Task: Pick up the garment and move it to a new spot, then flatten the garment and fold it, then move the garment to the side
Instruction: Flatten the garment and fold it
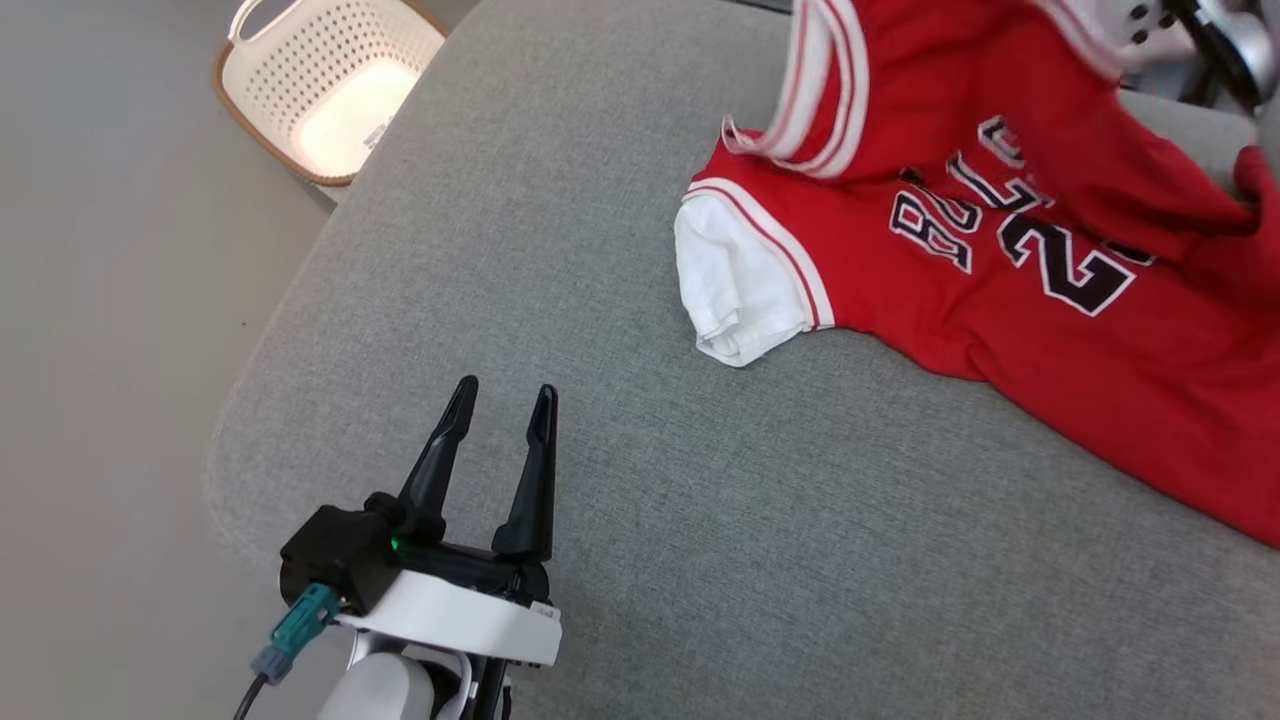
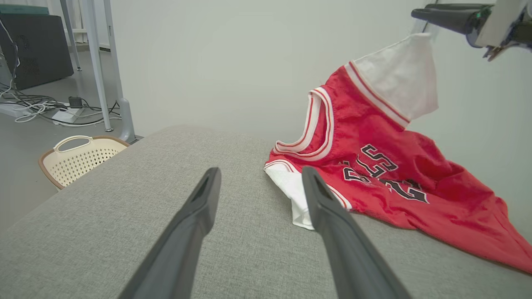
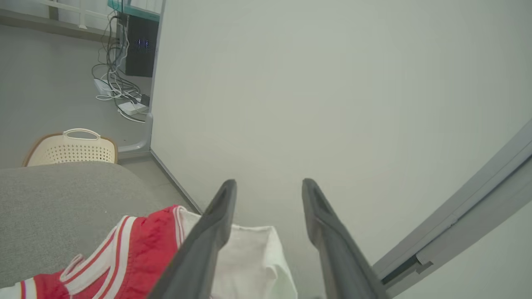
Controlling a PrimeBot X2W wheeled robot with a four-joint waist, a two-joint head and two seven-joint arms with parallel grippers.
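Observation:
The garment [image 1: 1000, 250] is a red jersey with white sleeves and black lettering, lying at the right of a grey padded surface [image 1: 560, 250]. One white sleeve [image 2: 399, 79] stands lifted in the air just under my right gripper [image 2: 419, 14], which hangs high at the far right. In the right wrist view my right gripper [image 3: 269, 181] has its fingers apart, and the sleeve [image 3: 249, 257] lies against the left finger, not pinched between the two. My left gripper [image 1: 506, 386] is open and empty over bare padding, left of the jersey's other white sleeve [image 1: 735, 290].
A cream perforated basket [image 1: 290, 60] stands on the floor beyond the surface's far left corner. Cables, a power strip [image 2: 66, 114] and white frame legs [image 2: 118, 83] sit on the floor further back. A pale wall runs close behind the surface's far edge.

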